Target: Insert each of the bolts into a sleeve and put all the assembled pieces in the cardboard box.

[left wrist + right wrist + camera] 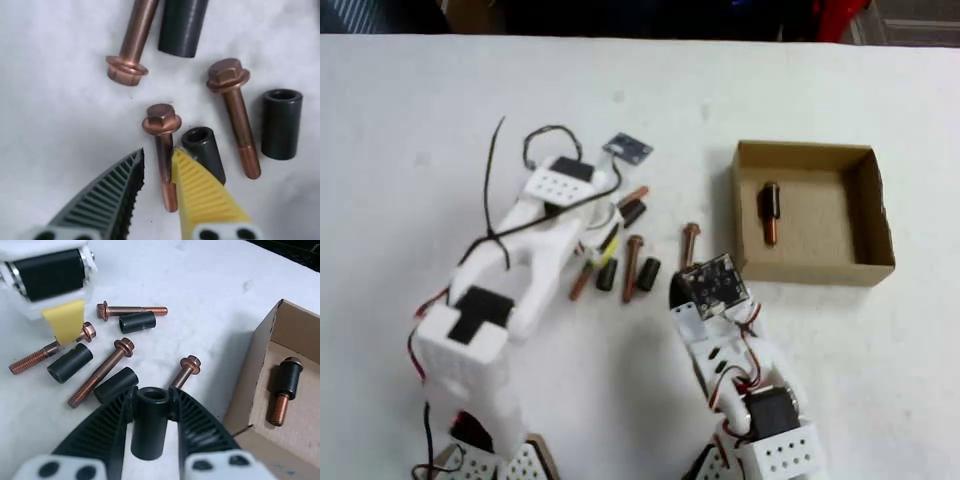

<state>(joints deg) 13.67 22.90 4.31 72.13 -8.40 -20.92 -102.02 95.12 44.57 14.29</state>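
Note:
My left gripper is open, its grey and yellow fingers on either side of the shank of a copper bolt lying on the table; the yellow finger touches it. A black sleeve lies right beside that bolt. My right gripper is shut on another black sleeve, held upright above the table near a lone bolt. More bolts and sleeves lie scattered between the arms. The cardboard box holds one assembled bolt and sleeve.
A small circuit board lies past the parts, with black cables trailing along the left arm. The box's near wall stands close beside my right gripper. White tabletop lies open toward the far edge.

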